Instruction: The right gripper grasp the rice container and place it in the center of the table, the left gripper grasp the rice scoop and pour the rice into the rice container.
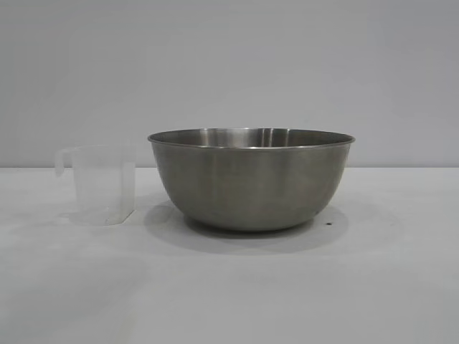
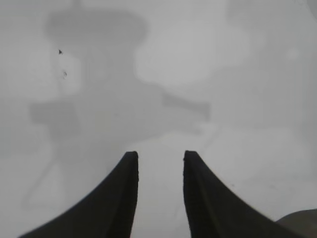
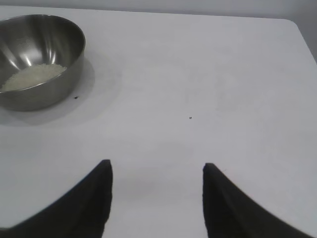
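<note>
Centrally on the white table [image 1: 387, 287] stands the rice container [image 1: 251, 179], a wide steel bowl sitting upright, and the right wrist view shows a low heap of rice [image 3: 33, 77] lying in its bottom. Just beside it, toward the left arm's side and not touching it, the rice scoop [image 1: 102, 185] stands upright with its handle pointing away from the bowl; whether anything is in the scoop cannot be told. The left gripper [image 2: 159, 158] hangs over bare table with a narrow gap between its fingers and nothing in it, while the right gripper [image 3: 156, 168] is spread wide and empty, well apart from the bowl.
</note>
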